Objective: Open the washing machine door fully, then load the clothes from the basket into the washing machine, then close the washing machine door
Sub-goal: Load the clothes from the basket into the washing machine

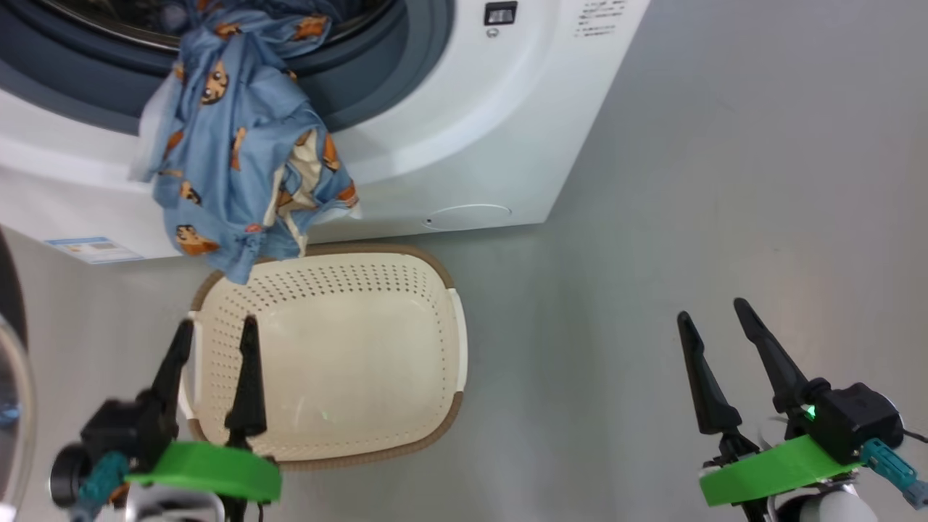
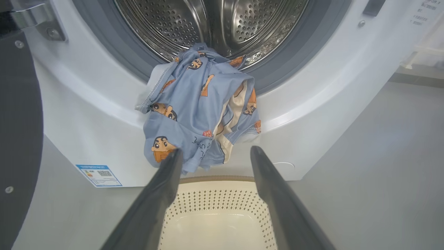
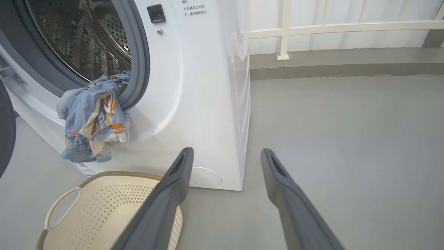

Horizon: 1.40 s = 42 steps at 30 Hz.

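Observation:
The washing machine (image 1: pixel 471 130) stands with its door (image 2: pixel 19 114) swung open to the left, and the steel drum (image 2: pixel 222 21) is exposed. The clothes (image 1: pixel 239 152), a blue printed bundle, hang half out of the drum over the gasket and front lip (image 2: pixel 201 111), down to just above the basket's far rim. The cream basket (image 1: pixel 435 268) sits on the floor in front of the machine with nothing in it. My left gripper (image 1: pixel 217 322) is open above the basket's left side, just short of the clothes (image 2: pixel 216 150). My right gripper (image 1: pixel 712 310) is open over bare floor to the right, holding nothing.
A blue label sticker (image 2: pixel 99 175) marks the washer's lower left front. The door's dark rim (image 1: pixel 9 348) reaches in at the far left, close to my left arm. Grey floor (image 1: pixel 725 181) stretches right of the machine to a low kerb and white railing (image 3: pixel 312 27).

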{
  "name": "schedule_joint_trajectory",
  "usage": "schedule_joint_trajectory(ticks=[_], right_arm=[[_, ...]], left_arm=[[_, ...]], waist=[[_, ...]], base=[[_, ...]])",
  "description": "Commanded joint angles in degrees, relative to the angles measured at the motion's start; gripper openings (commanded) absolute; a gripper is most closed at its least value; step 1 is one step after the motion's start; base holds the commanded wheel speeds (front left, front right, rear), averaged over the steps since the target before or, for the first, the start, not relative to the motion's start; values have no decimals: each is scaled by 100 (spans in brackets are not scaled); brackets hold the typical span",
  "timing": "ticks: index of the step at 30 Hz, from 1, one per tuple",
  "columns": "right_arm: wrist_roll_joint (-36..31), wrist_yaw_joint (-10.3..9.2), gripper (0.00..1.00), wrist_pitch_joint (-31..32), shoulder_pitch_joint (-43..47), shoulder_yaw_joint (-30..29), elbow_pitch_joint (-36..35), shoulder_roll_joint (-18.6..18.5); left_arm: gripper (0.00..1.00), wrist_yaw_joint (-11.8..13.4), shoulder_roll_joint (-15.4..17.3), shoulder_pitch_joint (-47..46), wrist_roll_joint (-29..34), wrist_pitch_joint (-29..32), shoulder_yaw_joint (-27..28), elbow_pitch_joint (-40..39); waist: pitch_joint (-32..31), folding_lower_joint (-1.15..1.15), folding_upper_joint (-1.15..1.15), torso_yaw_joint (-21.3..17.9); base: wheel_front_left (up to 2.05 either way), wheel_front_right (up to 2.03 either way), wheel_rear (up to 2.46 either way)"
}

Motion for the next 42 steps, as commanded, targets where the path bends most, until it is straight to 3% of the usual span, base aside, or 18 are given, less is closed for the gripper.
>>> schedule_joint_trajectory(ticks=[1, 27, 42], right_arm=[[48, 9, 100, -27, -130, 175, -127, 15], [26, 9, 100, -27, -586, 294, -200, 205], [-13, 9, 100, -27, -754, 380, -243, 231]], left_arm=[[100, -26, 132, -254, 25, 26, 155, 10], [100, -288, 450, -2518, 26, 116, 259, 2051], [100, -363, 505, -3336, 75, -61, 197, 2713]], waist=[[114, 0, 0, -123], [1125, 0, 0, -631], [1548, 0, 0, -835]], base=[[0, 0, 0], [0, 0, 0], [0, 0, 0]])
